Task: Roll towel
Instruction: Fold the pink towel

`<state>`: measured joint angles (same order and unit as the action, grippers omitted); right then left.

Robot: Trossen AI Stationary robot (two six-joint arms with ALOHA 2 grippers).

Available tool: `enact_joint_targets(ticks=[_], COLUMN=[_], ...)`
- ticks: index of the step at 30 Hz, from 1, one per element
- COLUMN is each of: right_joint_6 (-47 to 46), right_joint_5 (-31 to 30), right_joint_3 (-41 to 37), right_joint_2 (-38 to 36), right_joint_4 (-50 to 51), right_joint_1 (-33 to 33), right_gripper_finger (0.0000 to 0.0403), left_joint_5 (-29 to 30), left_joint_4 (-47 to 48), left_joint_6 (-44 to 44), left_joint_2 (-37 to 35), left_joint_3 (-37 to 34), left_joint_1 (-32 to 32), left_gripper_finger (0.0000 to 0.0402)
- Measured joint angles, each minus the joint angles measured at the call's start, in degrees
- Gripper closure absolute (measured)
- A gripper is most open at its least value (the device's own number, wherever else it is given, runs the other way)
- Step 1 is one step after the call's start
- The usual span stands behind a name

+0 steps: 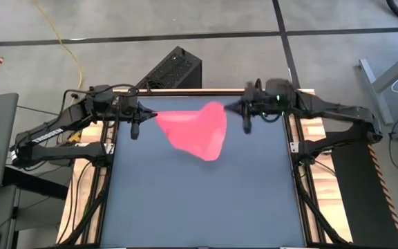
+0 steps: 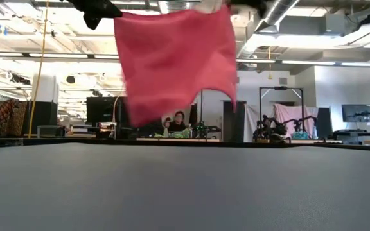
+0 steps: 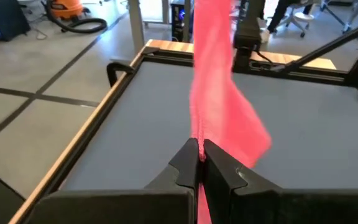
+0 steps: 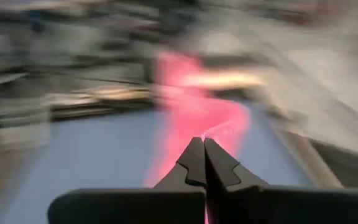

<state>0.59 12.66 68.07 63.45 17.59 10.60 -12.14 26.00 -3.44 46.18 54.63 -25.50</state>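
Towel (image 2: 172, 61) top edge in frame

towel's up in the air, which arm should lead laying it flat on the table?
Neither alone, probably. The left gripper and right gripper are each shut on a top corner of the towel, which hangs clear of the table. If forced: left, whose corner hold shows more clearly.
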Motion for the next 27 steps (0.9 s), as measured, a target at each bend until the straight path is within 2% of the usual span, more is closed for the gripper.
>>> enact_joint_targets(ticks=[1,2,3,6,7,8,12,13,17,20,25,27], right_joint_6=[0.6,0.7,0.4,-3.9,-4.8,-4.8,-2.1,-2.5,-2.4,-2.3,-3.5,-4.4], right_joint_5=[7.3,10.5,7.7,-17.3,-22.9,-23.4,-3.8,-3.1,-9.6,-10.4,-4.3,-4.8], right_joint_3=[0.0,0.0,0.2,0.0,0.1,0.1,0.1,0.3,0.1,0.0,0.1,0.1], right_joint_2=[0.2,0.4,0.3,-0.3,-0.2,-0.2,0.3,0.4,0.4,0.5,0.3,0.4], right_joint_4=[-1.0,-1.9,-1.8,5.0,6.1,7.1,4.4,4.3,7.6,8.8,14.2,15.9], right_joint_1=[-0.3,-0.9,-1.3,-1.6,-1.1,-0.8,-0.9,-1.4,-2.1,-2.1,-3.8,-4.6], right_gripper_finger=[0.0394,0.0394,0.0394,0.0394,0.0394,0.0394,0.0394,0.0394,0.0394,0.0394,0.0394,0.0394], left_joint_5=[-0.6,-0.8,-0.9,-0.9,-0.9,-1.1,-3.2,-3.5,-6.6,-10.6,-19.1,-21.9], left_joint_4=[0.0,-0.1,-0.3,-0.7,-1.1,-1.2,-2.2,-2.9,-4.2,-3.8,-2.5,-2.5], left_joint_6=[-0.2,-0.5,-0.8,-1.0,-1.0,-1.0,-1.0,-1.0,-0.4,1.0,5.5,7.8], left_joint_2=[0.1,0.4,0.6,1.1,1.2,1.2,1.6,1.7,1.8,1.8,1.8,1.9], left_joint_3=[0.0,0.0,0.0,0.0,0.0,0.0,0.0,0.0,0.0,0.0,0.0,0.0], left_joint_1=[0.0,0.0,0.0,0.0,0.0,0.0,0.0,0.0,0.0,0.0,0.7,2.1], left_gripper_finger=[0.0401,0.0401,0.0401,0.0401,0.0401,0.0401,0.0401,0.0401,0.0401,0.0401,0.0401,0.0401])
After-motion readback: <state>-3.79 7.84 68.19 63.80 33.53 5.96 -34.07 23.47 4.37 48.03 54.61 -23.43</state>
